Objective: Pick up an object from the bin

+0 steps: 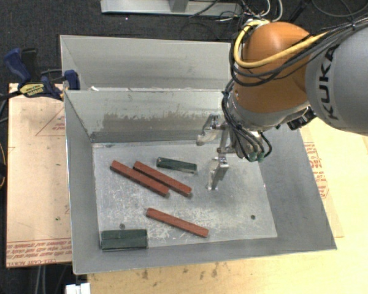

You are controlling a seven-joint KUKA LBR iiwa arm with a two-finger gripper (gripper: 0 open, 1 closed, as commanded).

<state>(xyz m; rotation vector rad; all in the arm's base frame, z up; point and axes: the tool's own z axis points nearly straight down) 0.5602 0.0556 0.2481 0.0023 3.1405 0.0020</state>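
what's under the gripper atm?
Bare bin floor under the gripper; nearest are a small dark green bar and a reddish-brown stick to its left in view. The floor beneath the orange wrist cover is hidden.

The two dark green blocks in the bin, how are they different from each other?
The front block is thicker and wider; the middle block is slim. The front block lies in the near left corner; the middle block lies by the red sticks, closer to the gripper. Both are dark green, oblong and lying flat.
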